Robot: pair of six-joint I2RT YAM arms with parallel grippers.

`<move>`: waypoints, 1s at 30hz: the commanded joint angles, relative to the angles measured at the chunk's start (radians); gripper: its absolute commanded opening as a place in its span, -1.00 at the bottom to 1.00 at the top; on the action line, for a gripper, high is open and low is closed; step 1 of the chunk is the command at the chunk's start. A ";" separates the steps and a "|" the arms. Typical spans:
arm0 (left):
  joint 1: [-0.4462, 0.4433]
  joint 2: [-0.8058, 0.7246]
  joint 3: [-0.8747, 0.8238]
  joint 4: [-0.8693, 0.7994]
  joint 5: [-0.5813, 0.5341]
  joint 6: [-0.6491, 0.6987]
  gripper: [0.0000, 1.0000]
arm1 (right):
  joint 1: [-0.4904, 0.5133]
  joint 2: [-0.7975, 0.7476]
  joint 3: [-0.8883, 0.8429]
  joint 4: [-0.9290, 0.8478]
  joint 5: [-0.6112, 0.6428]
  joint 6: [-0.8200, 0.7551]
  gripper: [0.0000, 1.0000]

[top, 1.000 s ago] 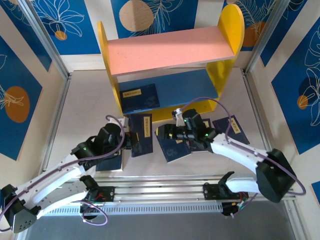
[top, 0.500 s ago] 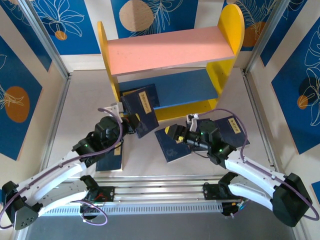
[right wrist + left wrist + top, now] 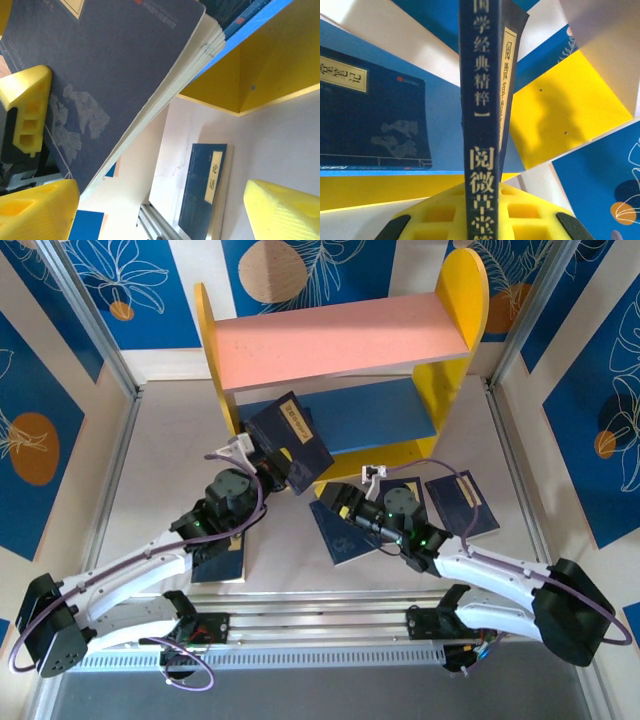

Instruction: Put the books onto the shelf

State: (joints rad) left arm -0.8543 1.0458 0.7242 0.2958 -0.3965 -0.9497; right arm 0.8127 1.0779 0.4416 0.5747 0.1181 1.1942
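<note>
My left gripper (image 3: 268, 476) is shut on a dark navy book (image 3: 290, 443), holding it tilted in front of the shelf's (image 3: 340, 340) blue lower board (image 3: 385, 412). In the left wrist view the book's spine (image 3: 482, 100) stands upright between the yellow pads (image 3: 440, 215). Another book (image 3: 370, 120) lies flat on the lower board to its left. My right gripper (image 3: 338, 502) is open and holds nothing, just right of the held book and above a book (image 3: 340, 535) on the table. In the right wrist view the held book (image 3: 110, 75) fills the upper left, and a book (image 3: 207, 190) lies on the table below.
More books lie on the table: one at the right (image 3: 462, 502), one under my right arm (image 3: 408, 496), one under my left arm (image 3: 218, 562). The shelf's yellow side panels (image 3: 462, 310) stand at either end. A metal rail (image 3: 320, 625) runs along the near edge.
My left gripper has carried the book up and forward from above the table to the front of the lower board. My right arm has turned its wrist, its jaws opening wider.
</note>
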 commanded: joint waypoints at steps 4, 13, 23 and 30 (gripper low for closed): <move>-0.028 0.025 -0.009 0.159 -0.042 -0.024 -1.00 | 0.007 0.059 0.064 0.128 0.057 0.039 0.72; -0.053 0.040 -0.029 0.222 -0.061 -0.036 -1.00 | 0.007 0.118 0.112 0.170 0.069 0.064 0.62; -0.071 0.044 -0.052 0.280 -0.082 -0.040 -1.00 | 0.003 0.133 0.111 0.196 0.084 0.087 0.35; -0.074 0.047 -0.061 0.291 -0.090 -0.047 -1.00 | -0.005 0.131 0.113 0.198 0.085 0.087 -0.12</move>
State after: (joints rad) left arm -0.9150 1.0973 0.6678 0.5098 -0.4644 -0.9787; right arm 0.8112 1.2137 0.5312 0.7467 0.1669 1.2846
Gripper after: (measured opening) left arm 0.110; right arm 0.453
